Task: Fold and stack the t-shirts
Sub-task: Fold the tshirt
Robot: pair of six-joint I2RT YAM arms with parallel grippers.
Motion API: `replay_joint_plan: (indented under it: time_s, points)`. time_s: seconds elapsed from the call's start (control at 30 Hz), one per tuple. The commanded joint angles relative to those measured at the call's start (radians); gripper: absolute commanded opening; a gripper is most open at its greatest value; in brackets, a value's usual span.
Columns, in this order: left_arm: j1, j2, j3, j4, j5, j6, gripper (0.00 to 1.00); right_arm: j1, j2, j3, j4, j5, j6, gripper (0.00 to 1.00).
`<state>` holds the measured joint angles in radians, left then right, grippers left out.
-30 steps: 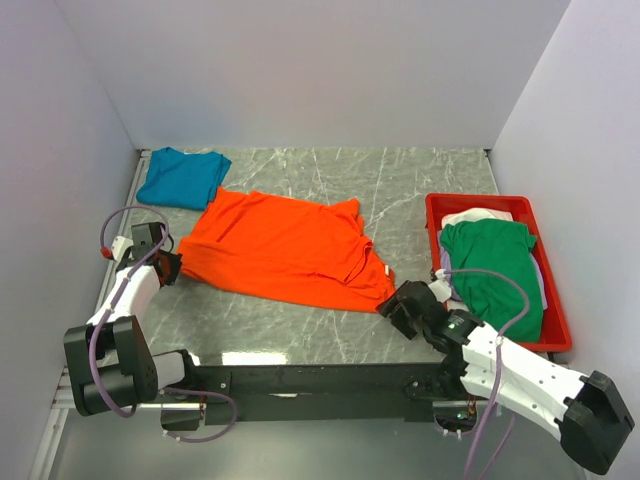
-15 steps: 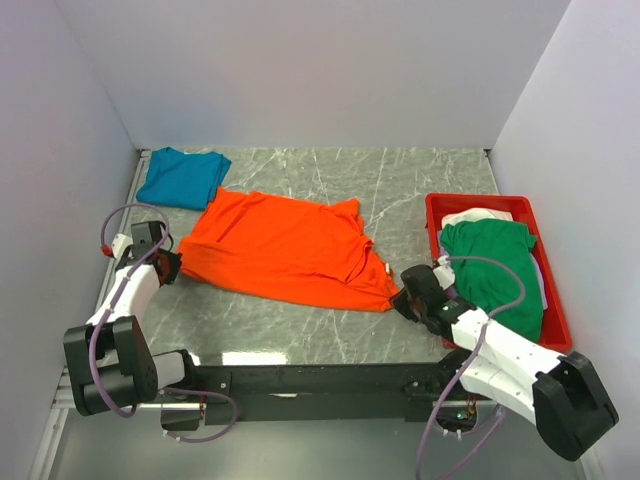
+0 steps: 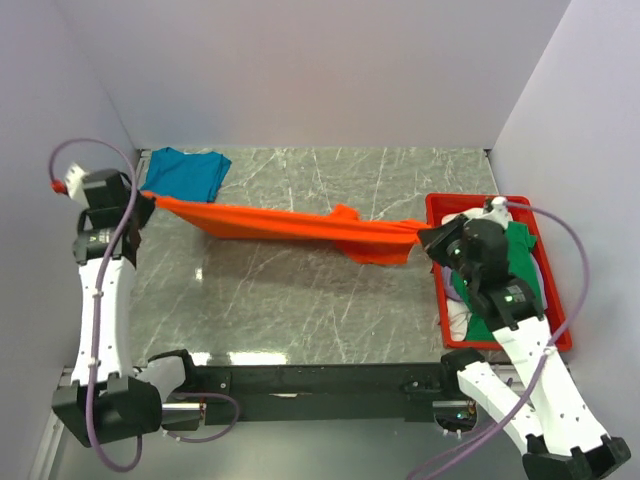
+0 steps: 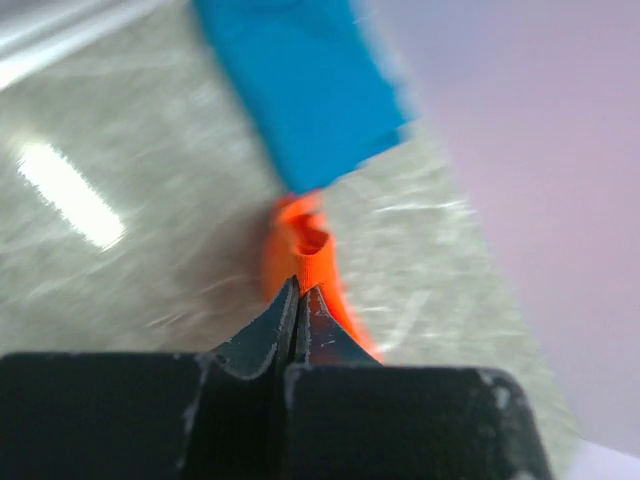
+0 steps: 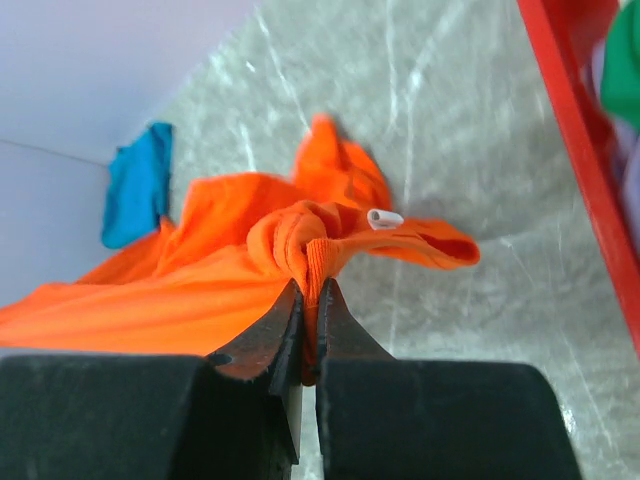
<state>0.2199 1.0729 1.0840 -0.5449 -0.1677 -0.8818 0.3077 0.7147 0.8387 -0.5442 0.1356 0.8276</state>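
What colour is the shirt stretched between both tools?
Bright orange t-shirt, clearest in the top external view.

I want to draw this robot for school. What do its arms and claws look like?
The left arm and the right arm are white tubes with chunky black joints. A looping purple-grey cable runs along each one. The left claw and the right claw are black, each with two flat fingers that taper to points.

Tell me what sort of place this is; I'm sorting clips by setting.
Likely a robot lab test cell: plain white walls box in a marble-pattern table, with left arm and right arm bolted at its edge.
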Motion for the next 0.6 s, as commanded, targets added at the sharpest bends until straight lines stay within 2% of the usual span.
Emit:
replay_joint_plan:
  time_s: [0.0, 0.13, 0.3, 0.57]
  points:
    - [0.006, -0.044, 0.166, -0.048, 0.031, 0.067, 0.0, -0.045, -0.003, 0.118, -0.117, -0.008, -0.111, 0.0]
    - [0.007, -0.047, 0.347, -0.104, 0.088, 0.075, 0.0, -0.078, -0.003, 0.218, -0.155, -0.062, -0.149, 0.0]
    - [0.006, -0.024, 0.439, -0.101, 0.145, 0.063, 0.0, -0.108, 0.044, 0.341, -0.178, -0.109, -0.185, 0.0]
    - [0.006, 0.183, 0.474, 0.049, 0.192, 0.004, 0.0, -0.182, 0.342, 0.517, -0.011, -0.284, -0.194, 0.0]
